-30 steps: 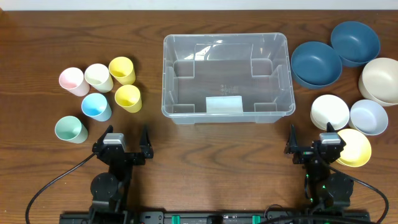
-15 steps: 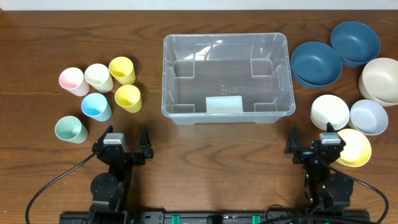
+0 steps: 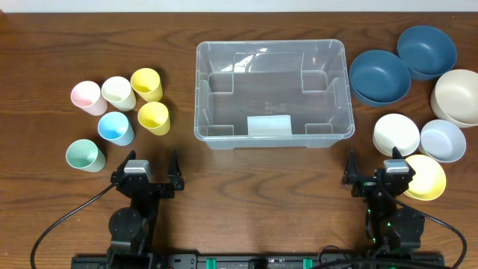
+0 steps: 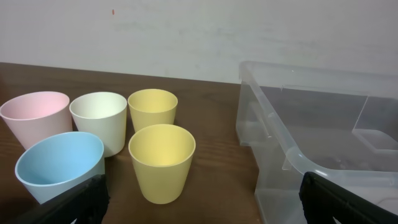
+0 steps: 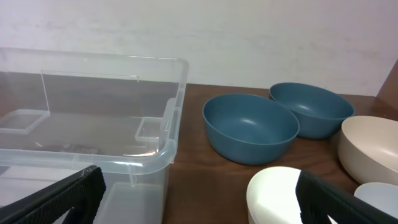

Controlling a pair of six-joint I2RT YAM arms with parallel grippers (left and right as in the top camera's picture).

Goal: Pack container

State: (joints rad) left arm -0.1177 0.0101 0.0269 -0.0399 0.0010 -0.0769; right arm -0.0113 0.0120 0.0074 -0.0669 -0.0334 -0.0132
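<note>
No change vs the earlier overhead frames: both arms parked at the near table edge, nothing has shifted. left gripper (image 3: 147,170) and right gripper (image 3: 373,173) are both released, fingers spread wide, gripping nothing. container (image 3: 199,97) sits upright mid-table, toward the far side, with only the whitish label patch (image 3: 268,125) showing on its base by the near wall. Clearance: a bare wood strip runs between the container's near wall and both grippers. Left side is roomy: cup cluster (image 3: 118,92) stands well apart from the container's left wall, yellow cup (image 3: 154,116) nearest to it, green cup (image 3: 84,155) near the left gripper. Right side is tighter: dark blue bowl (image 3: 379,76) is just beside the container's right rim, and yellow bowl (image 3: 427,179) is just beside the right gripper; can't tell if they touch
</note>
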